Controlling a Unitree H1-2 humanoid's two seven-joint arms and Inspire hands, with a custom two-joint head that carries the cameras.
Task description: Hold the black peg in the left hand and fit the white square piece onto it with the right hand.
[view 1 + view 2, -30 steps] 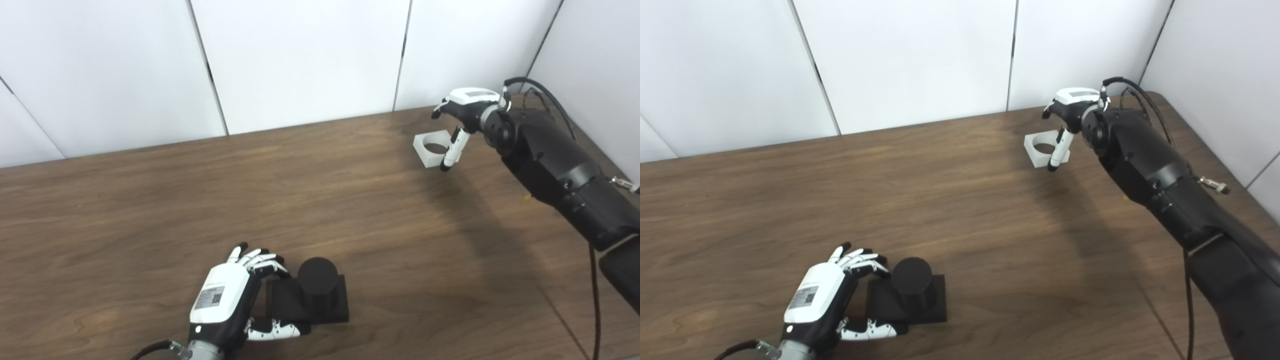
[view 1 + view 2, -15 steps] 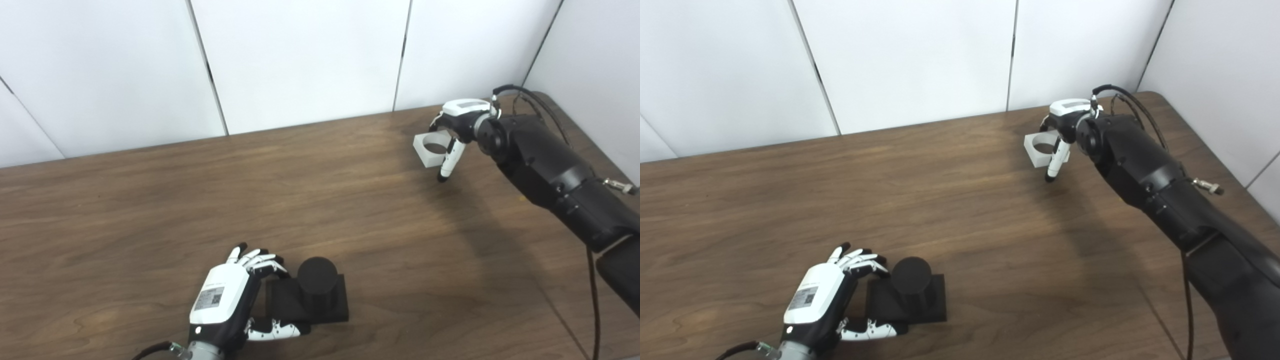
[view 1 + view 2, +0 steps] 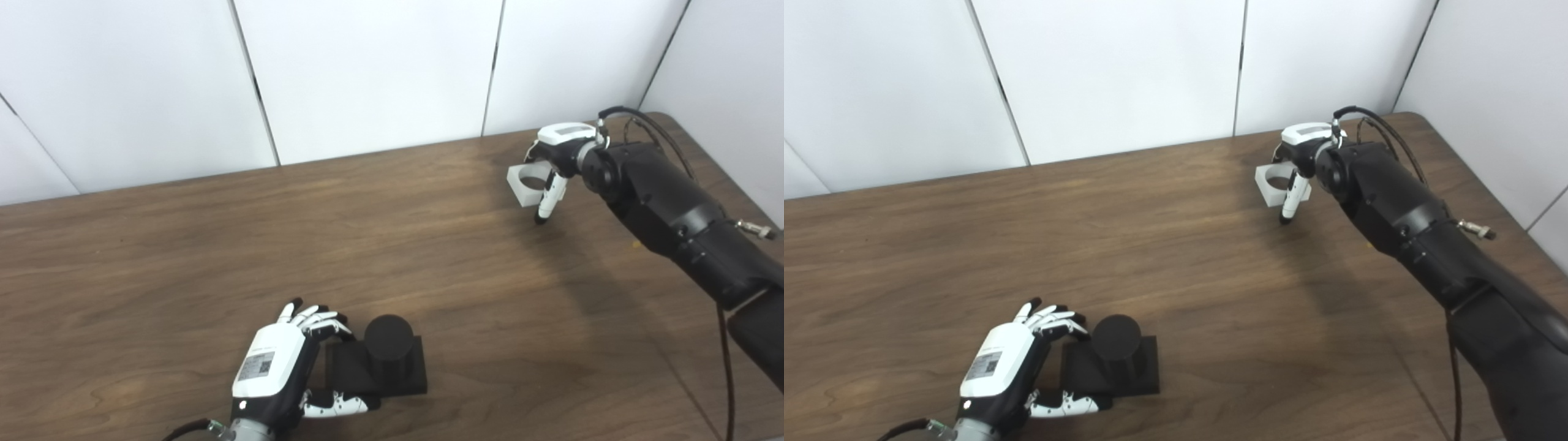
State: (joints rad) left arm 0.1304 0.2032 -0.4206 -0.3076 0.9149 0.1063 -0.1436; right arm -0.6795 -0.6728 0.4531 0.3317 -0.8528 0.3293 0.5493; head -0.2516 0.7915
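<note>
The black peg (image 3: 388,343), a short cylinder on a square black base, stands on the table near the front edge. My left hand (image 3: 275,367) is at the base's left side, fingers curled on its far left corner and thumb along its near edge. The white square piece (image 3: 524,184), which has a round hole, lies flat at the far right of the table. My right hand (image 3: 560,150) hangs just over its right side, fingers behind it and thumb pointing down past its near right corner, not closed on it.
The brown wooden table (image 3: 184,245) ends at white wall panels (image 3: 367,73) at the back and right. My black right forearm (image 3: 674,208), with a cable looped over its wrist, lies along the table's right side.
My right hand has come down and slightly left onto the white piece, which has stayed in place. The left hand and the black peg have not moved.
</note>
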